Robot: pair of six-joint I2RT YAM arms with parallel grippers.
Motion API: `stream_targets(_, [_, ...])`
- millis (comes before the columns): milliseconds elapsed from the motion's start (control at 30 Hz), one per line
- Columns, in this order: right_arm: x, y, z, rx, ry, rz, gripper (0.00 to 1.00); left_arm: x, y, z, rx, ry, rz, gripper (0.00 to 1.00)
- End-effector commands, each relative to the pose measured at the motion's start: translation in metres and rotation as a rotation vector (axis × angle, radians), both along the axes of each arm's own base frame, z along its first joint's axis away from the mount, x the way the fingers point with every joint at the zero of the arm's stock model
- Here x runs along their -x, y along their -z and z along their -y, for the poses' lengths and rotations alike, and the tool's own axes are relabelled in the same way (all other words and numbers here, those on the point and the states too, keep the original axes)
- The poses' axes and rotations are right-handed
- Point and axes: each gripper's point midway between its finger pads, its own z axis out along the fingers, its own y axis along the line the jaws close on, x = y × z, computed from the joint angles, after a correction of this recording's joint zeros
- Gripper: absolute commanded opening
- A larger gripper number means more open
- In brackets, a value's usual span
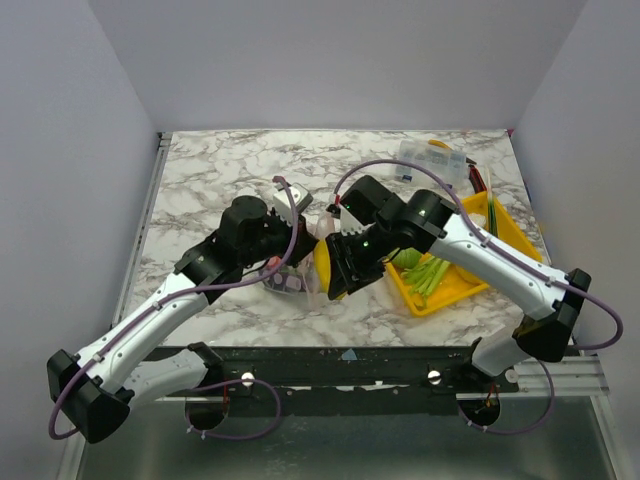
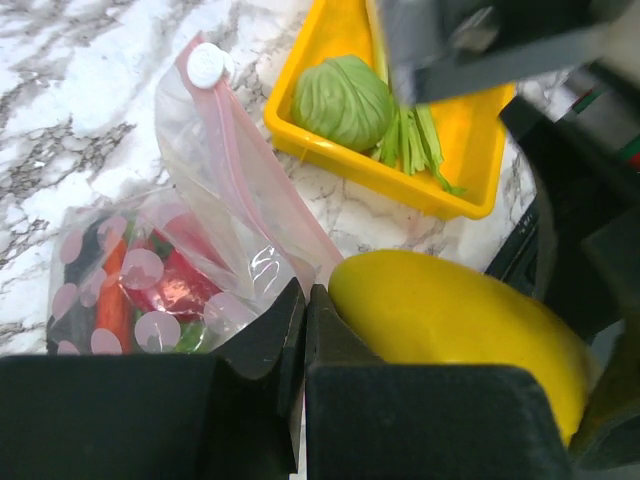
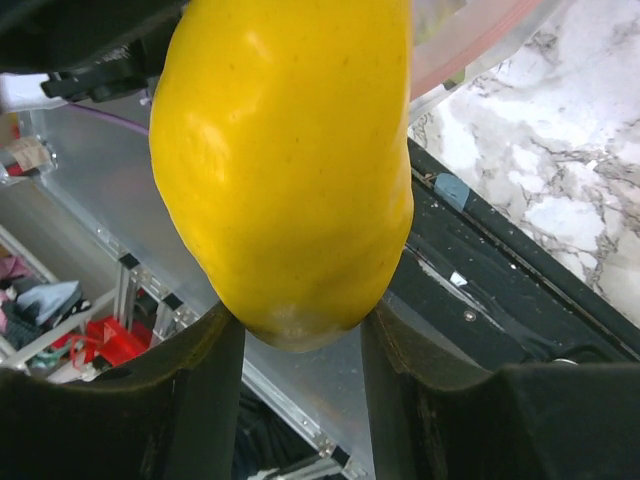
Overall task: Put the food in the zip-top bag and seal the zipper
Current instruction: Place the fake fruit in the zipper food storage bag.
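The clear zip-top bag is held up by its top edge over the marble, with red, orange and dark food inside it. Its pink zipper runs from a white slider down toward my left gripper, which is shut on the bag's edge. My right gripper is shut on a smooth yellow fruit, held just right of the bag's mouth and touching my left fingers. A round green cabbage and green stalks lie in the yellow tray.
The yellow tray sits at the right of the table, under the right forearm. A rigid clear compartment box stands at the back right. The table's near edge and black rail run just below the held fruit.
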Motion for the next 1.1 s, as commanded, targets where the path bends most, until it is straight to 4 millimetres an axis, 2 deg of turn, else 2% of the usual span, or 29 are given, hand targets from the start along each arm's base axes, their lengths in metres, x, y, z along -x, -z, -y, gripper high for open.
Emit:
stream_targets(0, [0.01,0.024,-0.014,0.047,-0.044,-0.139,0.0,-0.002,-0.031,-0.003,0.117,-0.06,0.099,0.0])
stream_targets(167, [0.001,0.041,-0.019,0.047,-0.024,-0.18,0.0,-0.004,-0.047,-0.018,0.216,-0.172,0.157,0.0])
stream_targets(233, [-0.008,0.038,-0.025,0.007,-0.006,-0.198,0.0,0.0,-0.054,-0.016,0.26,-0.155,0.173,0.0])
stream_targets(333, [-0.027,0.034,-0.028,-0.045,0.046,-0.242,0.0,0.009,-0.054,-0.008,0.27,-0.088,0.161,0.0])
stream_targets(433, [-0.04,0.016,-0.04,-0.129,0.047,-0.222,0.0,0.018,-0.049,-0.003,0.27,-0.03,0.152,0.0])
stream_targets(533, [-0.038,0.0,-0.054,-0.211,-0.009,-0.247,0.0,0.026,-0.045,0.002,0.275,0.027,0.141,0.0])
stream_targets(600, [-0.036,0.004,-0.056,-0.213,-0.052,-0.268,0.0,0.033,-0.045,0.006,0.276,0.078,0.139,0.0])
stream_targets(667, [-0.041,0.016,-0.045,-0.127,-0.06,-0.213,0.0,0.035,-0.045,0.008,0.246,0.101,0.123,0.0])
stream_targets(767, [-0.044,0.011,-0.04,-0.11,-0.096,-0.126,0.0,0.03,-0.039,0.01,0.182,0.088,0.054,0.0])
stream_targets(867, [-0.051,0.007,-0.048,-0.173,-0.136,-0.049,0.0,0.049,-0.041,0.023,0.194,0.224,-0.007,0.0])
stream_targets(1000, [-0.084,0.021,-0.059,-0.188,-0.062,0.089,0.0,0.067,-0.039,0.031,0.247,0.323,-0.052,0.0])
stream_targets(1067, [-0.101,0.019,-0.062,-0.216,-0.008,0.133,0.0,0.07,-0.039,0.028,0.26,0.319,-0.047,0.0])
